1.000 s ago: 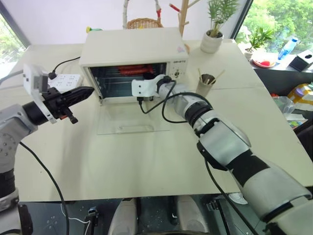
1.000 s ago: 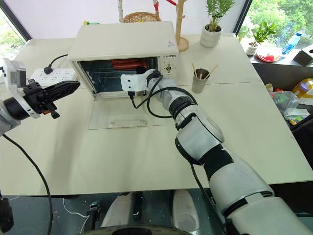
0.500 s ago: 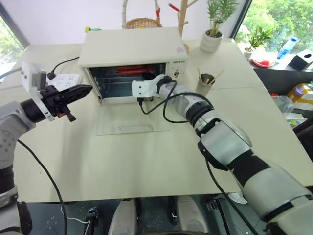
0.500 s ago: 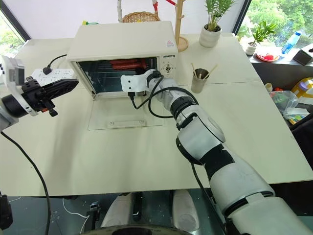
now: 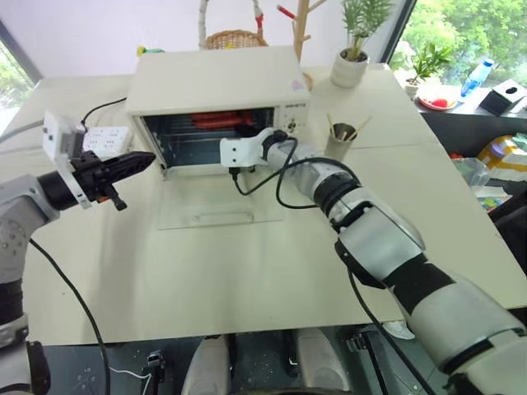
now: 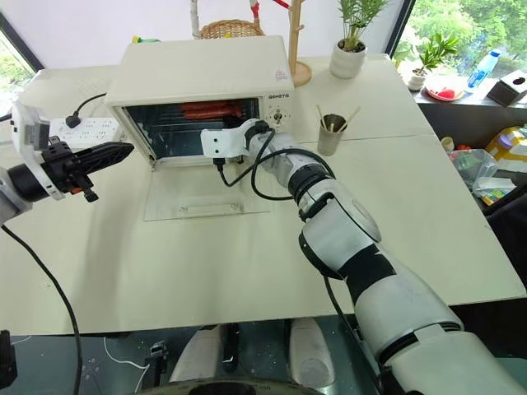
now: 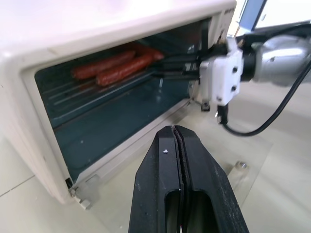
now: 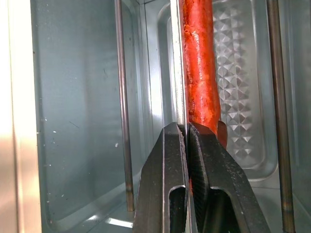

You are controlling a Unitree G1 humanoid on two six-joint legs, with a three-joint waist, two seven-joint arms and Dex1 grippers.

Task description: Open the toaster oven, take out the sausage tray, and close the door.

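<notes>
The cream-white toaster oven (image 5: 218, 78) stands at the back of the table. Its glass door (image 5: 202, 202) lies folded down flat in front of it. Inside, on the upper rack, sits the sausage tray (image 8: 238, 87) with red sausages (image 7: 116, 65). My right gripper (image 8: 187, 127) reaches into the oven's right side and is shut on the tray's thin front rim, next to one sausage (image 8: 199, 73). Left of the oven, my left gripper (image 5: 142, 160) hovers shut and empty, pointing toward the opening; it appears again as the left gripper (image 7: 175, 131).
A white power strip (image 5: 107, 136) with a black cable lies left of the oven. A cup of sticks (image 5: 340, 141) stands right of it, with a potted plant (image 5: 350, 66), a basket (image 5: 235, 37) and a wooden stand behind.
My left gripper has sunk slightly and eased outward. The right gripper keeps its hold on the tray rim inside the oven. The camera shifted a little.
</notes>
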